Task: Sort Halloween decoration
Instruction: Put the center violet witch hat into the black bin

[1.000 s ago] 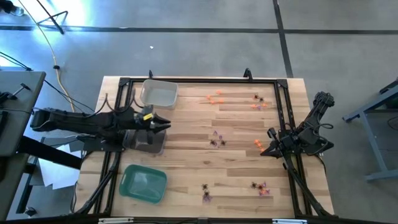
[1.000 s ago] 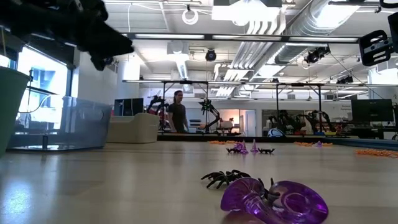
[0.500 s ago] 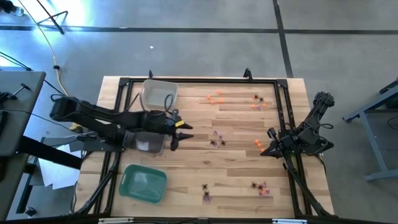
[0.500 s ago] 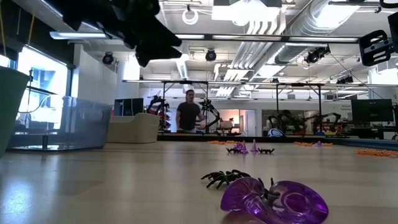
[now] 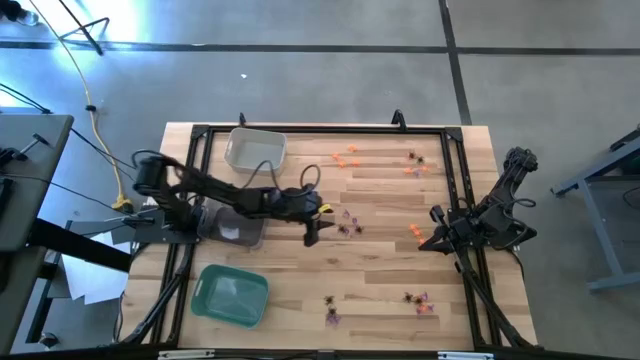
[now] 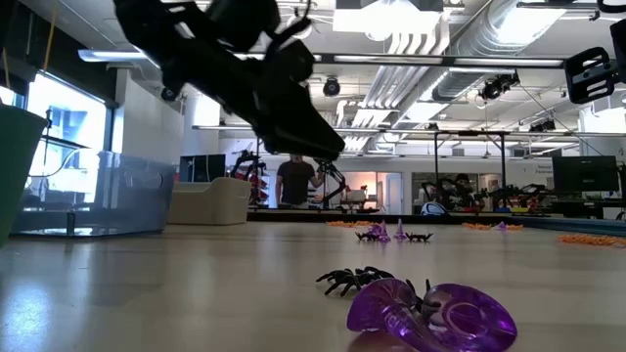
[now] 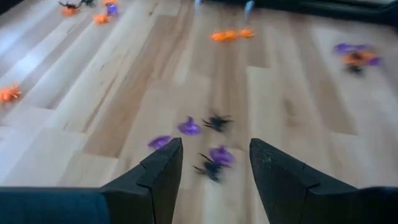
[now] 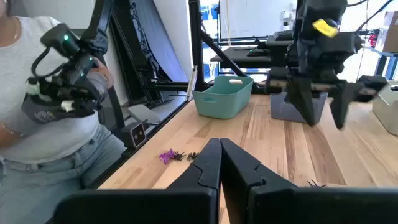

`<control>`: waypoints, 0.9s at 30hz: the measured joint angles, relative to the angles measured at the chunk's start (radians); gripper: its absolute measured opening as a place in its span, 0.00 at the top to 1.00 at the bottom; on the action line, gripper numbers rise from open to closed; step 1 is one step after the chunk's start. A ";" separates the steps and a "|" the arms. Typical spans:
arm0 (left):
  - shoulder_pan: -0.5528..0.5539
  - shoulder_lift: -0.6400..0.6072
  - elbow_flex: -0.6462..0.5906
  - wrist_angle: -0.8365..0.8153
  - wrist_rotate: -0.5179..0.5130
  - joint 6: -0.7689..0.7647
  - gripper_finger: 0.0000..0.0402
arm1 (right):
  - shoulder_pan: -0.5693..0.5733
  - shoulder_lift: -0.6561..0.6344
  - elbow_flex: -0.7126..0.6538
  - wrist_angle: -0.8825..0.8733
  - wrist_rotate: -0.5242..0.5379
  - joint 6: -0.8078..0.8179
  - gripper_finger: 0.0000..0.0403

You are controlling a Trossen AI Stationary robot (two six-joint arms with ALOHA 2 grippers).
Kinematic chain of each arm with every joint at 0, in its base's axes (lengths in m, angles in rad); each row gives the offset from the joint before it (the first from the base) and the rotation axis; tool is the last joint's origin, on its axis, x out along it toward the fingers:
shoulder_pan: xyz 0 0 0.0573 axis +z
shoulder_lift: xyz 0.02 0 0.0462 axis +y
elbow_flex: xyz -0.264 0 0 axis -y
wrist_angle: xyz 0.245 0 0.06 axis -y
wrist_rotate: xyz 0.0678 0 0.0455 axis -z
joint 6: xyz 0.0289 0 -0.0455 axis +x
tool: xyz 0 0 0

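The pale wooden slatted bench point(image 5: 300, 250) carries three trays well behind the left end effector point(image 5: 312, 232), back along its arm: a green plastic tray point(image 5: 231, 295), a clear plastic tray point(image 5: 254, 150) and a grey tray point(image 5: 240, 229) partly under the arm. The left end effector is stretched out over the middle of the bench with its two dark fingers point(image 7: 163, 169) partly open and nothing between them. The Halloween decoration, a scatter of tiny plastic trinkets, lies loose on the bench: a small cluster of purple pieces and black spiders point(image 7: 211, 163) sits just ahead of and below the left end effector's fingers, and orange pieces point(image 5: 345, 156) lie farther beyond it, with more mixed trinkets point(image 5: 417, 301) well off to its side. The right end effector point(image 5: 432, 240) waits at the bench's far right edge, fingers pressed together and holding nothing, with orange trinkets point(image 5: 414, 231) just beside it.
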 joint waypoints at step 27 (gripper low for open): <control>0.057 0.319 0.240 -0.043 -0.153 -0.015 0.56 | 0.000 0.000 0.000 0.000 0.000 0.000 1.00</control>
